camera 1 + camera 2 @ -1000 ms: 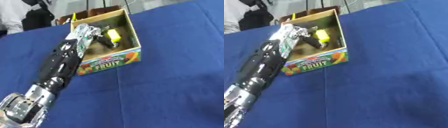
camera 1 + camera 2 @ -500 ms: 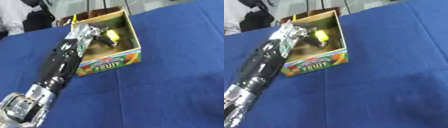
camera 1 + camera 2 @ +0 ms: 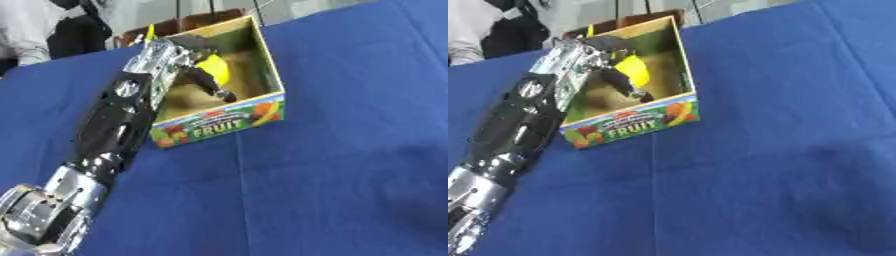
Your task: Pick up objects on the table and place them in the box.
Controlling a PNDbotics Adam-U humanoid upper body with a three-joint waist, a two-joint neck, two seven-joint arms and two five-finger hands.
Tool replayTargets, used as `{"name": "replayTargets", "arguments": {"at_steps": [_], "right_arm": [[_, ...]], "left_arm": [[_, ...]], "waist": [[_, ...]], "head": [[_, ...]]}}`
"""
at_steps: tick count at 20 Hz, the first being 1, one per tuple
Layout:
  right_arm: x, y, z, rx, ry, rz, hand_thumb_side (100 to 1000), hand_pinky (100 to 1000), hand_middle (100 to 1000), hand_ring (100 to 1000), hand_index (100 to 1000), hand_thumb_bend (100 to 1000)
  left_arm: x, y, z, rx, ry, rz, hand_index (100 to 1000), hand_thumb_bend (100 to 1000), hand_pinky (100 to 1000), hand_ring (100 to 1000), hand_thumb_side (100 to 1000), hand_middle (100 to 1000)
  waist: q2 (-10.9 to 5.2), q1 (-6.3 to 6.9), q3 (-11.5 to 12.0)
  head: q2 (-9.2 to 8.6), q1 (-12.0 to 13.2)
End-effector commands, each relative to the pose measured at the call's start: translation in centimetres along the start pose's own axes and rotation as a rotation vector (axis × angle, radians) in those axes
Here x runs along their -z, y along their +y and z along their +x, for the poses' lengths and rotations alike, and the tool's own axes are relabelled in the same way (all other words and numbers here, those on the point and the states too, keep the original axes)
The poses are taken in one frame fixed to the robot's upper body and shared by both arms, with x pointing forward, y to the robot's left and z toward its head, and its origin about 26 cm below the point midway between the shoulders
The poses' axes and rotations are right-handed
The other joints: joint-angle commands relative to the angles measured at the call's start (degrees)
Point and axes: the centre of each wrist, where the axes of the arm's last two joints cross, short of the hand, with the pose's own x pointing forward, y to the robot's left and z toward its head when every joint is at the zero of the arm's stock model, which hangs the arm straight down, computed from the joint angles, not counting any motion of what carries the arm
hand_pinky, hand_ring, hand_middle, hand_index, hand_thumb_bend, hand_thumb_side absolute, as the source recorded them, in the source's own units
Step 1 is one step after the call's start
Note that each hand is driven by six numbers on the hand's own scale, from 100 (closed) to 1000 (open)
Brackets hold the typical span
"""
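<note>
Left hand (image 3: pixel 179 52) is up over the cardboard box (image 3: pixel 254 97), upper left of centre in the frame, its long black and silver arm (image 3: pixel 105 130) running down to the lower left corner. Fingers (image 3: pixel 210 85) are curled down into the box, and they look wrapped around a yellow object (image 3: pixel 214 70), rounded, bright, sitting against the palm side of the hand; I cannot make out more of it than colour and shape. That object is inside the box walls, held above the brown floor rather than lying flat on it, as far as the views show. Box front carries a colourful fruit picture and the word FRUIT (image 3: pixel 632 126), and it stands on the blue tablecloth (image 3: pixel 350 165), which fills the right and lower parts of the frame. Right hand does not show in either view.
</note>
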Motion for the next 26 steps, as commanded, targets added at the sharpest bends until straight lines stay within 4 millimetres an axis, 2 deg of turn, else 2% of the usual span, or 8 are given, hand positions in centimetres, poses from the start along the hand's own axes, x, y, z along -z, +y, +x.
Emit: {"name": "replayTargets", "arguments": {"at_steps": [1,2,3,4,5,7,16,26], "right_arm": [[0.1,-0.6,0.3,-0.011,-0.011,-0.009,872,787,680,866,754,100],[0.0,-0.6,0.3,-0.011,-0.007,-0.012,872,787,680,866,754,100],[-0.1,-0.7,0.2,-0.012,-0.002,-0.016,872,787,680,866,754,100],[-0.1,-0.7,0.2,-0.012,0.001,-0.02,872,787,680,866,754,100],[-0.2,-0.7,0.1,-0.012,0.005,-0.023,872,787,681,867,754,100],[-0.4,-0.8,0.0,-0.013,0.016,-0.032,872,787,681,867,755,100],[-1.2,-1.2,-0.5,-0.007,0.059,-0.082,870,786,682,867,755,100],[-1.8,-1.7,-0.9,-0.003,0.082,-0.144,863,783,683,866,755,100]], "left_arm": [[-1.9,2.7,-1.7,-0.015,-0.003,0.113,953,857,659,826,773,834],[-2.5,3.1,-1.9,-0.029,-0.013,0.154,937,824,638,812,816,821],[-3.2,3.7,-2.1,-0.052,-0.018,0.217,892,689,591,781,910,790],[-3.8,4.0,-2.2,-0.079,-0.018,0.277,892,689,591,781,910,790],[-4.4,4.5,-2.4,-0.108,-0.015,0.342,839,536,540,739,964,745],[-6.3,5.2,-2.9,-0.202,-0.007,0.53,815,486,508,698,952,707],[-14.1,4.0,-3.9,-0.566,-0.134,1.002,770,417,444,614,937,639],[-18.3,-3.3,-4.3,-0.873,-0.031,1.119,785,364,429,597,888,629]], "waist": [[-1.82,-1.01,0.47],[-1.96,-1.1,0.71],[-2.14,-1.22,1.03],[-2.26,-1.28,1.25],[-2.43,-1.41,1.55],[-2.84,-1.73,2.43],[-4.54,-4.03,7.07],[-5.79,-6.59,10.67]], "head": [[1.73,-0.49],[2.06,-0.69],[2.43,-0.9],[2.67,-1.02],[2.95,-1.09],[3.42,-1.19],[3.88,-1.81],[4.91,-4.65]]}}
